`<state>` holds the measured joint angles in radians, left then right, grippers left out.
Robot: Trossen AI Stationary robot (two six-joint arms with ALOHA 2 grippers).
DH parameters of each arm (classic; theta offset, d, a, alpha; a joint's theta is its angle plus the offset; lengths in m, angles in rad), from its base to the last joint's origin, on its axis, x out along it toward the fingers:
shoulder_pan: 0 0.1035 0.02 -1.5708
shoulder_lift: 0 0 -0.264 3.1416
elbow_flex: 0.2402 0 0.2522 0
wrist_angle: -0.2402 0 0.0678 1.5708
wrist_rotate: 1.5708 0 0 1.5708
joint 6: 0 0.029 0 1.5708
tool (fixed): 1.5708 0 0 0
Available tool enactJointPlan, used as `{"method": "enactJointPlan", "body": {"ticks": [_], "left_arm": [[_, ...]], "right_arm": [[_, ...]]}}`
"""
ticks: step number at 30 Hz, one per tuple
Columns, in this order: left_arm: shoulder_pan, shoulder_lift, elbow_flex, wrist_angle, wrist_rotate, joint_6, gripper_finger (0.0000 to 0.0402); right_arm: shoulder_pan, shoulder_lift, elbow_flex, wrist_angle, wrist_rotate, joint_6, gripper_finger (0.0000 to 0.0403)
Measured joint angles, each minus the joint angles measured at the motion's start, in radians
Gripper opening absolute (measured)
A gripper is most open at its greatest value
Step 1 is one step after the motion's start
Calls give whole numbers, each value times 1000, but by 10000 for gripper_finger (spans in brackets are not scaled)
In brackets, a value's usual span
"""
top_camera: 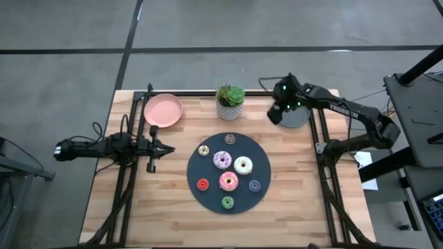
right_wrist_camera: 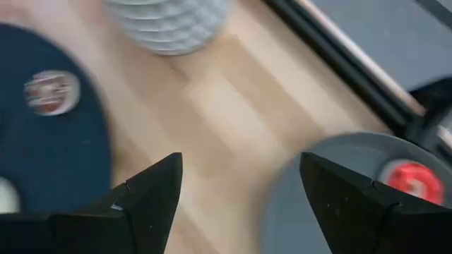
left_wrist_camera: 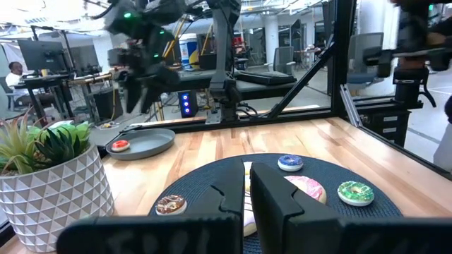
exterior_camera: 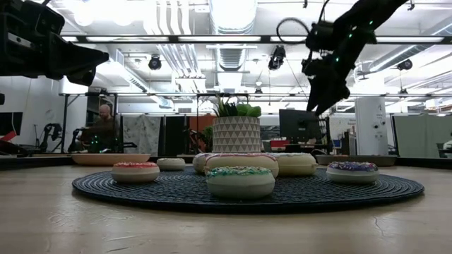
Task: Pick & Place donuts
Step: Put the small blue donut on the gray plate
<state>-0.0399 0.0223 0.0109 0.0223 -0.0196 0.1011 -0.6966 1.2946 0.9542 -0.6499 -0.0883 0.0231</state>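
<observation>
Nearest the table's front edge, on the dark round disc (top_camera: 208, 197), we see the green donut (top_camera: 228, 202), then the red donut (top_camera: 203, 184), pink donut (top_camera: 228, 181) and blue donut (top_camera: 254, 185). Behind them lie the purple-white donut (top_camera: 222, 160), white donut (top_camera: 243, 164), cream donut (top_camera: 203, 150) and brown donut (top_camera: 229, 139). At the left the left gripper (top_camera: 168, 148) waits, fingers together. Farther back our right gripper (top_camera: 275, 114) hangs with fingers apart, holding nothing, above the grey plate (right_wrist_camera: 318, 183) where another red donut (right_wrist_camera: 415, 178) rests.
</observation>
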Motion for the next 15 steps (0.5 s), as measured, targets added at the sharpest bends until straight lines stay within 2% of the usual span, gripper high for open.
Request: {"method": "enactJointPlan", "body": {"ticks": [8,15], "left_arm": [[0,0,0,0,0,0,0],[0,0,0,0,0,0,0]], "right_arm": [[243,-101,-37,-1,1,46,280],[467,-115,-27,8,1,141,281]]}}
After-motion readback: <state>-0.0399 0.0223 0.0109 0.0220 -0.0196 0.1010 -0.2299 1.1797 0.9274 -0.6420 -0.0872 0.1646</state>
